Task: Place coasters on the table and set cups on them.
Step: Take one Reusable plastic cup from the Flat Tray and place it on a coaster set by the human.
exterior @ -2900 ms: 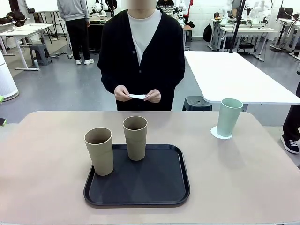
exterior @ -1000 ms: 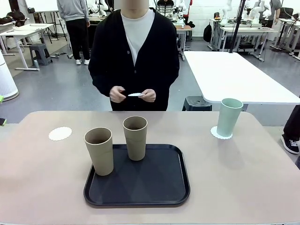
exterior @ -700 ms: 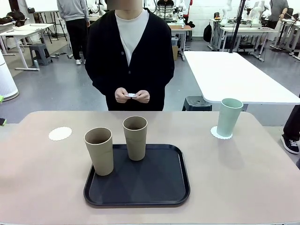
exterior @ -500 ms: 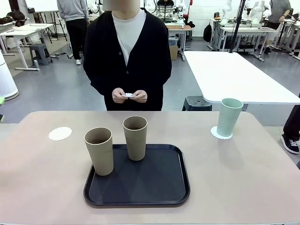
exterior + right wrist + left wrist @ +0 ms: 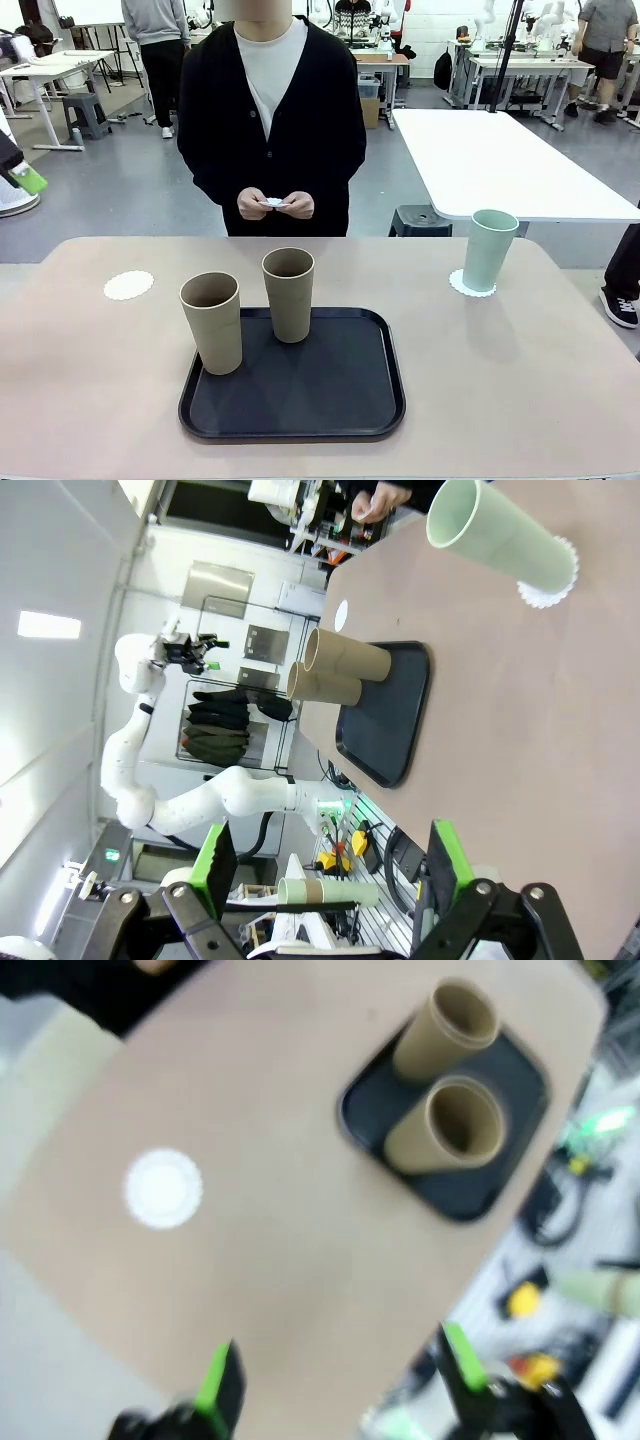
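Over on the right of the front view, the mint green cup (image 5: 491,250) stands upright on the first coaster (image 5: 462,285), so that pair looks done. At frame left, the second coaster (image 5: 129,285) lies bare on the table (image 5: 540,380), well apart from everything. My guess is it's the landing spot for one of the beige ones. The nearer beige cup (image 5: 211,322) and the farther beige cup (image 5: 288,294) are both upright on the black tray (image 5: 330,400) at lower centre, close together. At top centre, the person's hands (image 5: 252,205) pinch a small white thing at waist height. That's most likely the third coaster (image 5: 272,202), not put down yet.

The left gripper (image 5: 335,1365) is blurry in its wrist view, but the fingers are spread wide with nothing between them. It's looking down on the bare coaster and the tray. The right gripper (image 5: 328,855) is the same deal, jaws released and empty, well back from the mint cup.

Compared to about three seconds ago, the left coaster is new, since that spot was bare then. The cups and tray haven't budged. The person has shuffled a little toward frame left. Also a black-and-green bit (image 5: 25,178) has popped in at the left edge, maybe the left gripper, can't tell.
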